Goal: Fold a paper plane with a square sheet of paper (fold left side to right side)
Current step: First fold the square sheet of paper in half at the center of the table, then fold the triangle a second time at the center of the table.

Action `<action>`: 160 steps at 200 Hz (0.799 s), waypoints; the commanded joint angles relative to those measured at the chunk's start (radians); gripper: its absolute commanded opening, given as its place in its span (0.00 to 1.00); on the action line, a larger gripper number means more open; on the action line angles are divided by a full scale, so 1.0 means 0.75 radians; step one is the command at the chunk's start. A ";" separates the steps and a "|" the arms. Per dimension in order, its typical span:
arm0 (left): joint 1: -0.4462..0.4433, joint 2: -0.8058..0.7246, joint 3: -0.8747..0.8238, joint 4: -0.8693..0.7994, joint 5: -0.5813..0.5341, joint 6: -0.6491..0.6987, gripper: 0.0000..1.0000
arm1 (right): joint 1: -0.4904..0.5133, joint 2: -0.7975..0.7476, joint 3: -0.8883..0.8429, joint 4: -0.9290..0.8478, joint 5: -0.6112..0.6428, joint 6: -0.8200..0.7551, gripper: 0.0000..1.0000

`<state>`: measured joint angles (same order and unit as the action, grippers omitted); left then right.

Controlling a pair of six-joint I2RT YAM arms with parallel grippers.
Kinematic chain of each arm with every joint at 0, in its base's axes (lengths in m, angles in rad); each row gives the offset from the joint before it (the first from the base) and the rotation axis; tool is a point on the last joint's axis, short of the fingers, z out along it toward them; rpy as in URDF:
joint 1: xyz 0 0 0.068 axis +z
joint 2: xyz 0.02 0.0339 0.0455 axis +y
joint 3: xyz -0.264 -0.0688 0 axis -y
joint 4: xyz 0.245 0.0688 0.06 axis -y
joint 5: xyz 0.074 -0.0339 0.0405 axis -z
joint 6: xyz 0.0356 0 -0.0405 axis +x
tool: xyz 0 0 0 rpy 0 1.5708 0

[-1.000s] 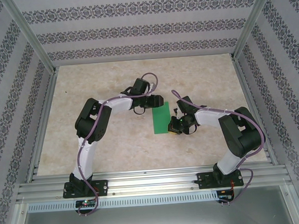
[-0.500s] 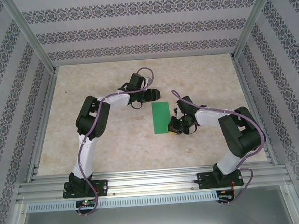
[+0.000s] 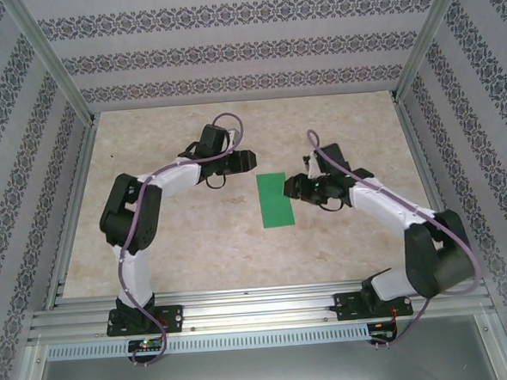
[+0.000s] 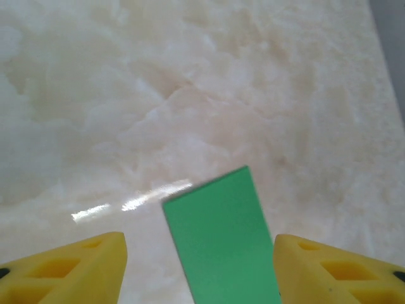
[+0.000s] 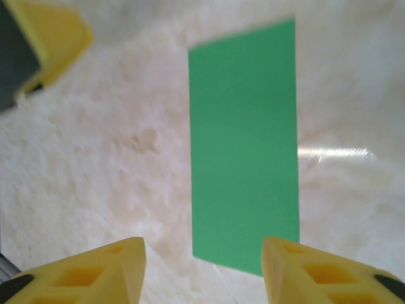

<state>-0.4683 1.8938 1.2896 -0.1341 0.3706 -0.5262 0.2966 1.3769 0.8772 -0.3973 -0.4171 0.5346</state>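
Note:
The square sheet of paper (image 3: 276, 200) lies flat on the marbled table as a narrow bright green rectangle, long side running away from the arm bases; it has no paper plane shape. My left gripper (image 3: 250, 161) hovers just beyond its far left corner, open, and in the left wrist view the paper (image 4: 218, 240) lies below the gap of the gripper (image 4: 201, 272). My right gripper (image 3: 289, 188) is beside the right edge, open and empty. In the right wrist view the paper (image 5: 243, 145) lies ahead of that gripper (image 5: 202, 272).
Patterned walls and aluminium frame posts (image 3: 52, 60) enclose the table (image 3: 180, 255) on three sides. An aluminium rail (image 3: 261, 308) runs along the near edge by the arm bases. One yellow finger of the left gripper (image 5: 47, 35) shows at the right wrist view's top left.
The right gripper has opened and moved from the paper's near right edge toward the far side. The left arm has drawn back to the left. The paper lies where it was.

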 commanded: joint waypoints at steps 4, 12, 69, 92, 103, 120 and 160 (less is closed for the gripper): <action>-0.077 -0.061 -0.115 0.064 0.059 -0.040 0.62 | -0.050 0.056 -0.023 -0.009 -0.036 -0.030 0.54; -0.108 -0.061 -0.140 0.076 0.075 -0.067 0.62 | -0.052 0.077 -0.038 0.009 -0.048 -0.018 0.54; -0.269 0.059 -0.198 0.211 0.118 -0.239 0.59 | -0.057 0.189 -0.100 0.071 -0.073 0.041 0.53; -0.269 0.110 -0.153 0.180 0.092 -0.235 0.59 | -0.057 0.211 -0.109 0.070 -0.084 0.042 0.53; -0.268 0.125 -0.126 0.126 0.055 -0.216 0.59 | -0.057 0.214 -0.115 0.070 -0.084 0.042 0.53; -0.269 0.147 -0.106 0.089 0.041 -0.202 0.60 | -0.057 0.215 -0.121 0.073 -0.081 0.041 0.53; -0.269 0.172 -0.121 0.110 0.046 -0.215 0.60 | -0.057 0.228 -0.117 0.065 -0.074 0.033 0.53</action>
<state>-0.6739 2.0018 1.1923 -0.0517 0.4244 -0.6827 0.2546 1.5333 0.7933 -0.3672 -0.4648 0.5549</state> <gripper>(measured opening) 0.595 0.529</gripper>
